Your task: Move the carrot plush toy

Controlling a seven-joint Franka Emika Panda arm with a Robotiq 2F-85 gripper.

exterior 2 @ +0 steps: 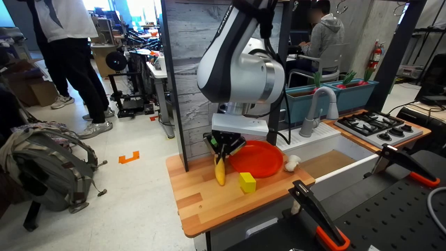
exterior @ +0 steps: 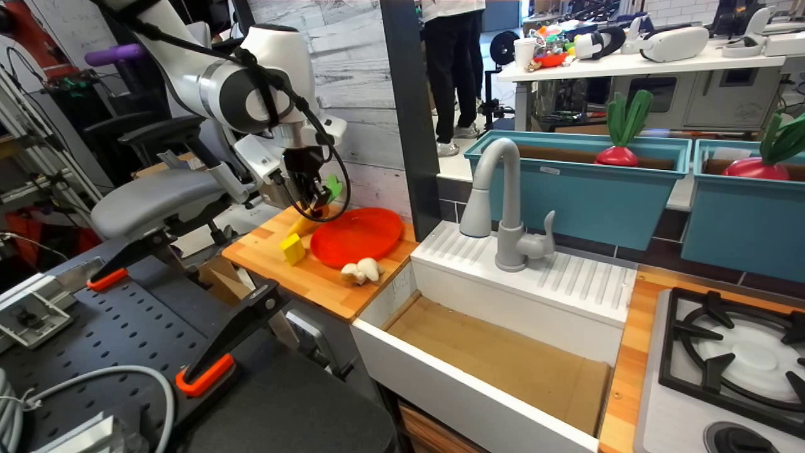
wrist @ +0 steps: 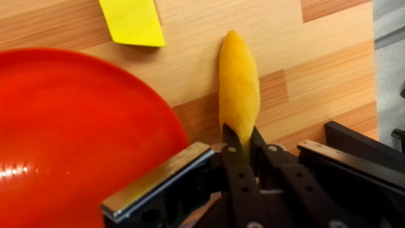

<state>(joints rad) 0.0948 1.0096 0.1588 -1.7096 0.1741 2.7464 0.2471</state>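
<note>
The carrot plush toy [wrist: 239, 82] is yellow-orange and tapered. My gripper [wrist: 241, 130] is shut on its thicker end in the wrist view, and the narrow tip points away from the fingers. In an exterior view the carrot [exterior 2: 220, 172] hangs down from the gripper [exterior 2: 221, 159] with its tip at or just above the wooden counter; I cannot tell if it touches. Its green tuft [exterior: 333, 187] shows beside the gripper [exterior: 312, 211] in an exterior view, and is hidden in the wrist view. The round red plate [wrist: 79, 126] lies right beside the gripper.
A yellow block [exterior 2: 247, 182] stands on the counter [exterior 2: 198, 212] near the carrot. A pale whitish lump [exterior: 361, 272] sits by the plate's edge. A sink [exterior: 503, 358] with a grey faucet [exterior: 508, 189] adjoins the counter. A grey plank wall [exterior 2: 188, 87] rises behind the counter.
</note>
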